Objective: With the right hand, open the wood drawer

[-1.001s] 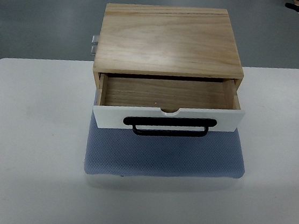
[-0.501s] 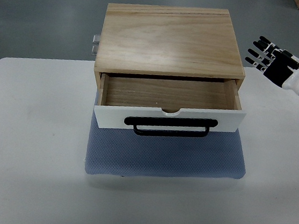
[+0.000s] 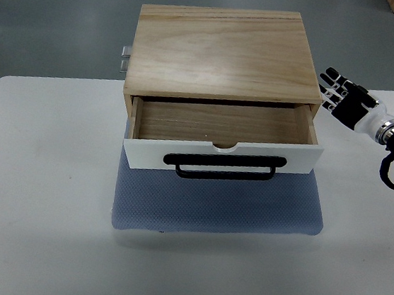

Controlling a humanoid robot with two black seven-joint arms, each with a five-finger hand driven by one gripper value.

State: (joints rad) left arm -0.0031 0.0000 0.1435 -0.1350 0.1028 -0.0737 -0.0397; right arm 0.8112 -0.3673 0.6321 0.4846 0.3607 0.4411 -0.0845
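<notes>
The wood drawer (image 3: 223, 133) sat in the middle of the frame, already pulled part way out of its box (image 3: 223, 51), so the bare wooden floor inside showed. Its white front faced the lower edge of the frame and carried a black handle (image 3: 222, 167), a bar whose long axis ran left to right across the picture. The box stood on a blue mat (image 3: 215, 206) on the white tabletop (image 3: 44, 180).

The right robot hand (image 3: 341, 96) was at the right of the frame, just beside the front right corner of the box, its arm coming in from the right edge. Its fingers were spread and pointed toward the upper left; it held nothing and touched nothing that could be seen. The left arm was out of view.

The handle lay down and to the left of the robot hand, well apart from it, with the drawer's right front corner in between. Judging from this, to pull the drawer further the robot hand would need to come down the frame past that corner, then left along the front, and hook its fingers under the bar across its length. The right arm was the only one near
</notes>
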